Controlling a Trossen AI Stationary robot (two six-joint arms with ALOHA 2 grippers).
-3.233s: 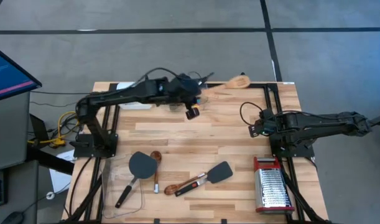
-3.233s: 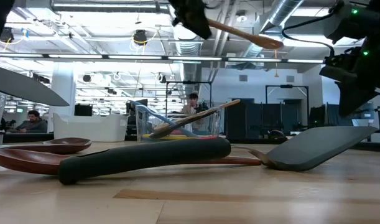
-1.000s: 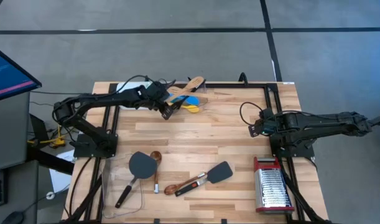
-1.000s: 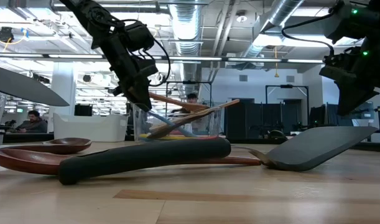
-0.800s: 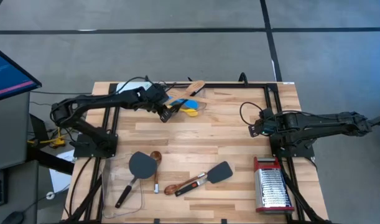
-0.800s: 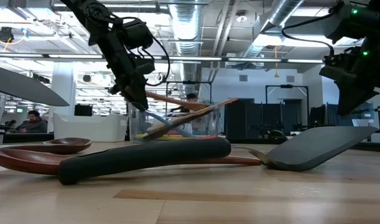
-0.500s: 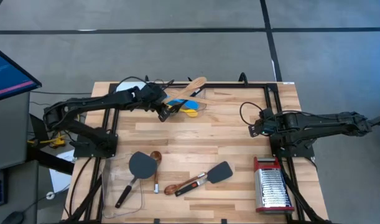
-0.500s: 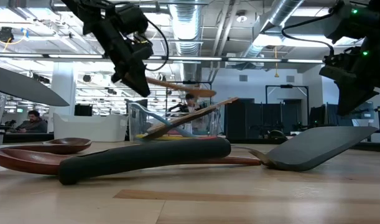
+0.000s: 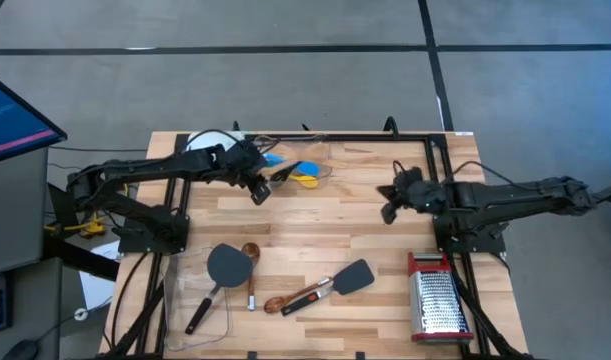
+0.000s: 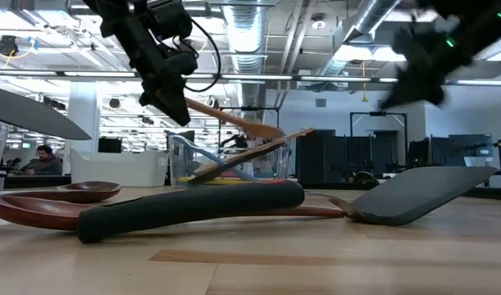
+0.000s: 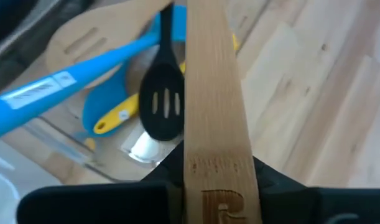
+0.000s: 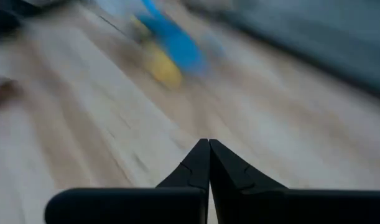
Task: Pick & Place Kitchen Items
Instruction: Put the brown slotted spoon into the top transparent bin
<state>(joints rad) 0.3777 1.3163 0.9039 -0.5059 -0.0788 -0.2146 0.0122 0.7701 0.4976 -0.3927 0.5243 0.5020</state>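
My left gripper (image 9: 257, 191) is over the left half of the table, shut on a flat wooden utensil (image 10: 234, 121). The utensil reaches out over a clear tub (image 9: 323, 160). Blue (image 11: 46, 93), yellow (image 11: 115, 118) and black slotted (image 11: 162, 106) utensils and another wooden one (image 11: 90, 34) lie in the tub. My right gripper (image 9: 388, 211) hangs shut over the table's right half, with nothing in it. A dark grey spatula (image 9: 225, 266), two wooden spoons (image 9: 251, 272) (image 9: 276, 303) and a second grey spatula (image 9: 353, 276) lie flat near the front edge. My left gripper pinches the wooden utensil's flat handle (image 11: 216, 177) between its two fingers. The handle runs on ahead along the fingers, which slant down from the table's left. The utensil slopes down from the hold, and its broad end (image 10: 269, 129) is over the tub. I cannot tell whether that end touches anything.
A steel grater with red trim (image 9: 435, 298) stands at the front right. A black frame rail (image 9: 385, 137) runs along the far edge. Bare wood lies between the tub and the front utensils.
My left gripper has come down and drawn back a little toward the table's left, still holding the wooden utensil, whose broad end has moved back over the tub. My right gripper has swung out from beside its arm's base toward the table's middle, tipping up and rolling. It stays shut.
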